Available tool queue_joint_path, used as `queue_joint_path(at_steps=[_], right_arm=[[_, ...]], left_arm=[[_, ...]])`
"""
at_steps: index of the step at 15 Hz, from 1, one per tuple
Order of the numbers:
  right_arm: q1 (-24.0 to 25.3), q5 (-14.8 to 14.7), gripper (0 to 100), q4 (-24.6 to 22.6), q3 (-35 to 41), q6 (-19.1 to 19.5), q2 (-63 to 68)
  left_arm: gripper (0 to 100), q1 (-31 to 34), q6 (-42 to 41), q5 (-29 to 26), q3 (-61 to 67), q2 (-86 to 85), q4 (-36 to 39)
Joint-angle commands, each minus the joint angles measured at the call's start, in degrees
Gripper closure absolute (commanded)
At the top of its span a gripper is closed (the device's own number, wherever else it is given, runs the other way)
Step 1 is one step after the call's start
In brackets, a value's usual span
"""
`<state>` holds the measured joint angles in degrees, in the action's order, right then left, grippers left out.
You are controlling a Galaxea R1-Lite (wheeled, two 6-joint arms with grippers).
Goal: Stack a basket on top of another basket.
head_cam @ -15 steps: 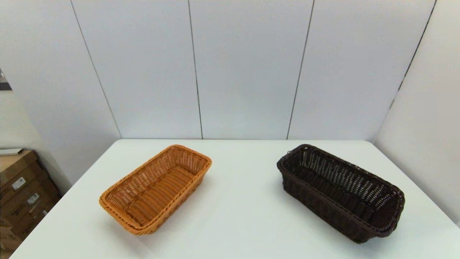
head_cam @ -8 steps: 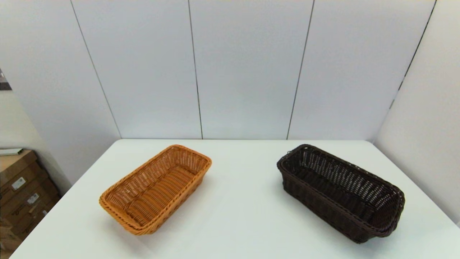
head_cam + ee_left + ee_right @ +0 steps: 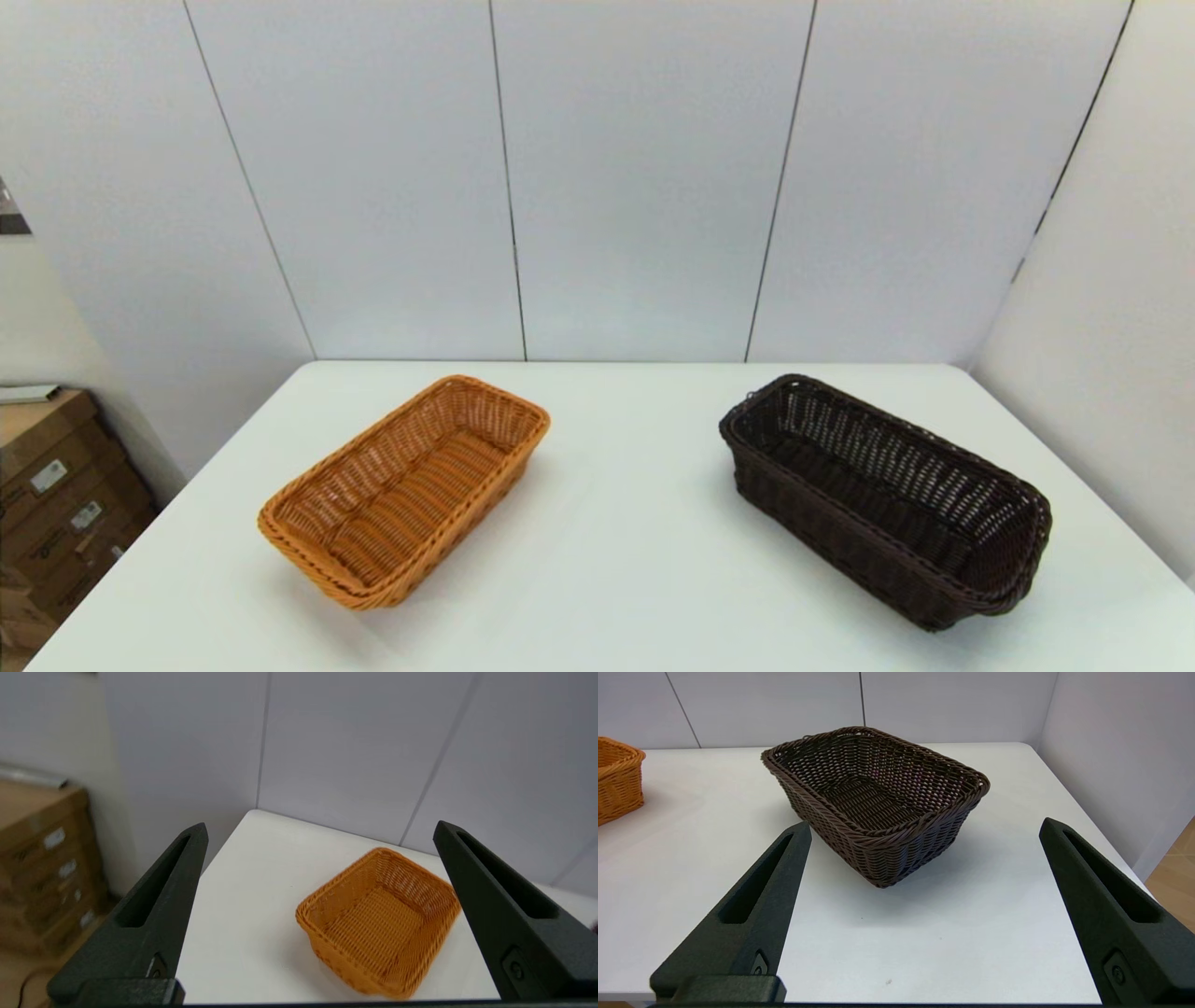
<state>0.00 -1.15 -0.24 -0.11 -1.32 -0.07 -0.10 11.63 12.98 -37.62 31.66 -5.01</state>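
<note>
The dark brown wicker basket [image 3: 887, 495] rests empty on the right half of the white table [image 3: 616, 560], also seen in the right wrist view [image 3: 878, 798]. The orange-tan basket [image 3: 406, 490] lies empty on the left half, angled, and shows in the left wrist view [image 3: 380, 919]; its corner shows in the right wrist view [image 3: 616, 784]. Neither arm shows in the head view. My right gripper [image 3: 924, 830] hangs open, back from the near end of the dark basket and above the table's front edge. My left gripper [image 3: 320, 833] is open, held off the near left of the orange-tan basket.
Grey wall panels close off the table at the back and right. Stacked cardboard boxes [image 3: 56, 495] stand on the floor beyond the table's left edge. Bare table surface separates the two baskets.
</note>
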Motion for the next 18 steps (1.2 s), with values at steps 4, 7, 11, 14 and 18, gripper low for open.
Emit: queue_joint_path(at_steps=[4, 7, 11, 14, 18], right_arm=[[0.0, 0.0, 0, 0.0, -0.1, 0.0, 0.0], [0.0, 0.0, 0, 0.0, 0.0, 0.0, 0.1], [0.0, 0.0, 0, 0.0, -0.1, 0.0, 0.0], [0.0, 0.0, 0, 0.0, 0.0, 0.0, 0.0], [0.0, 0.0, 0, 0.0, -0.1, 0.0, 0.1]], left_arm=[[0, -3.9, 22.7, 19.4, -24.9, 47.6, -14.5], [0, -7.9, 36.0, 19.3, -28.6, 58.4, -22.6], [0, -13.6, 46.8, 11.6, -28.6, 64.8, -29.6], [0, -13.5, 48.7, -0.1, -27.9, 64.9, -33.7], [0, -13.0, 49.8, -7.5, -27.5, 64.8, -37.4]])
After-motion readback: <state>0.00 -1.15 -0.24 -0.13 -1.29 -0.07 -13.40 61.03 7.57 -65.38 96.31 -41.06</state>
